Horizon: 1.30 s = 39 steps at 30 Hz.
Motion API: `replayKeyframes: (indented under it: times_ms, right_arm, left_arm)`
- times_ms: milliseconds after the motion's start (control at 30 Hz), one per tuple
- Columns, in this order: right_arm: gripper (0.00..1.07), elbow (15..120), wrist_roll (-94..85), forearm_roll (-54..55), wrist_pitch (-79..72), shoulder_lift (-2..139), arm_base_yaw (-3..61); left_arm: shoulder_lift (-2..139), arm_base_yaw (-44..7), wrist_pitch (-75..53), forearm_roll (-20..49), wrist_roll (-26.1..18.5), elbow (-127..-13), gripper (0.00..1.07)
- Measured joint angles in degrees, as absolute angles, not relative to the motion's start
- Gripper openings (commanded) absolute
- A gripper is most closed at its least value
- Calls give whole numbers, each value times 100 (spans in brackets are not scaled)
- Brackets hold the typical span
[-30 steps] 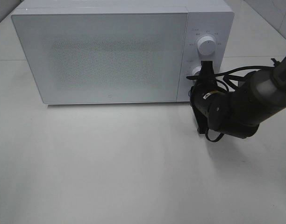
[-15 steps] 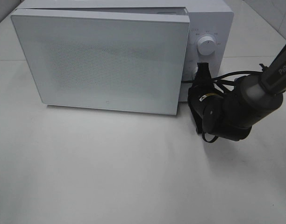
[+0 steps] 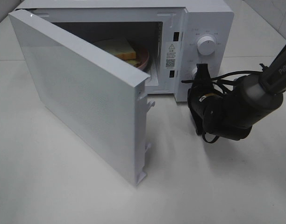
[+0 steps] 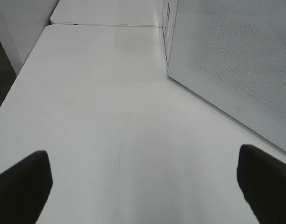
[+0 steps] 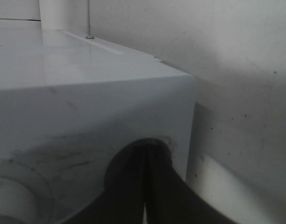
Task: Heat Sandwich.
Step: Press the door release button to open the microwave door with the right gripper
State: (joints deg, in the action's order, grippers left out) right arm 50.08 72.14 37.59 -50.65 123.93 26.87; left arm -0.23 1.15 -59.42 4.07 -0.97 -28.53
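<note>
The sandwich [image 3: 120, 47], white bread with a yellowish filling, lies on a pink plate [image 3: 145, 59] inside the white microwave [image 3: 206, 16]. The microwave door [image 3: 82, 93] stands swung out toward the front left. My right gripper [image 3: 202, 69] is shut, with nothing held, and its tip rests against the lower control of the panel. In the right wrist view its dark fingers [image 5: 133, 186] are pressed together against the microwave's front. My left gripper [image 4: 143, 186] is open over bare table, its fingertips [image 4: 21, 186] wide apart, with the door [image 4: 236, 60] beside it.
The upper dial [image 3: 207, 45] sits above the right gripper. The open door reaches far out over the white table [image 3: 218, 186]. The right arm and its cables [image 3: 236, 109] lie to the right of the microwave. A wall stands behind it.
The microwave door has swung from closed to wide open, which uncovers the sandwich and plate inside. The right gripper has stayed at the lower control, shifting only slightly.
</note>
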Motion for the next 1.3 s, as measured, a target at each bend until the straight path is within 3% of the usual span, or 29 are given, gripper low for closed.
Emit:
replayKeyframes:
  times_ms: [833,1300]
  right_arm:
    - [0,5031,7231,3558,-4320,12130,2538]
    - [0,4521,7231,3008,-4309,11643,2464]
  left_arm:
    - [-23,115,-5942,407,-97,-2853,101]
    - [-23,115,-5942,407,-97,-2853,101]
